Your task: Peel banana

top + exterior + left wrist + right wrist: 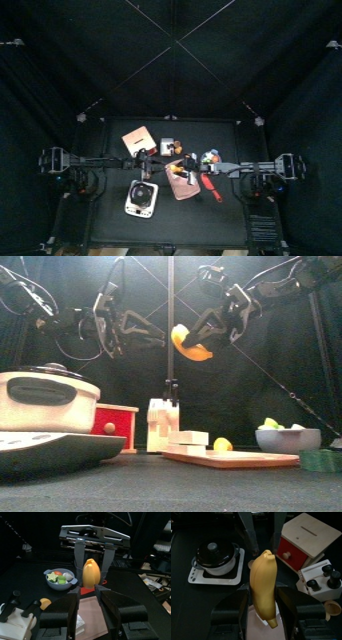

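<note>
Front view. The banana (189, 343) is held in mid-air above the table, between the left gripper (163, 333) at its 9 o'clock and the right gripper (207, 328) at its 2 o'clock. Below: a lidded pot on a hot plate at far 8 o'clock; a red-fronted wooden box (114, 424) beside it; a white block (163, 423); a pink board (230, 457) at 5 o'clock; a bowl (289, 438) holding fruit at 4 o'clock.
</note>
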You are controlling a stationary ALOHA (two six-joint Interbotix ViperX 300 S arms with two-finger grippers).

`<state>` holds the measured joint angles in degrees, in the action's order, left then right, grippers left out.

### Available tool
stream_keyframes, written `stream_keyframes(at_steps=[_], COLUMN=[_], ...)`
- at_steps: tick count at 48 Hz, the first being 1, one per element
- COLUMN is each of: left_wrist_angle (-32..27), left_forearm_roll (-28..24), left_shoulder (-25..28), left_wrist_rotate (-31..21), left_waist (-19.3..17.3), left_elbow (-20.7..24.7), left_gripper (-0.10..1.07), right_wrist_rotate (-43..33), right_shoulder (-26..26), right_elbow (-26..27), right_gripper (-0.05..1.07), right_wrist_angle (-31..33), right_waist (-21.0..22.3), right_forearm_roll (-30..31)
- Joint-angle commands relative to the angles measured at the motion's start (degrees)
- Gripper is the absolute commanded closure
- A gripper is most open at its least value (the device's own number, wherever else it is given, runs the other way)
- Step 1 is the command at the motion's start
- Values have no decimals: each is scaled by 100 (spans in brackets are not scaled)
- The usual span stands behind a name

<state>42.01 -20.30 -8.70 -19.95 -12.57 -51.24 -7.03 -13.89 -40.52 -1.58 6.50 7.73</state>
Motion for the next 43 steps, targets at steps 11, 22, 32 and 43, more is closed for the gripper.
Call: stream_keyframes(at_steps=[11,22,32,43], left_wrist_angle=[70,70,70,62], left_forearm_roll=[70,53,53,0], left_shoulder=[176,316,571,554], left_wrist_rotate=[220,237,246,246], left_waist=[26,167,167,167], left_elbow=[272,431,501,457], left_gripper=[18,15,16,17], right_wrist_rotate=[-9,-9,0,0], right_shoulder=[97,255,281,281], right_elbow=[176,237,281,281], right_gripper=[34,34,34,34], right_wrist_angle=[-62,-62,-53,-18], right_waist=[-18,-9,-26,-35], right_forearm_roll=[-26,-18,9,0])
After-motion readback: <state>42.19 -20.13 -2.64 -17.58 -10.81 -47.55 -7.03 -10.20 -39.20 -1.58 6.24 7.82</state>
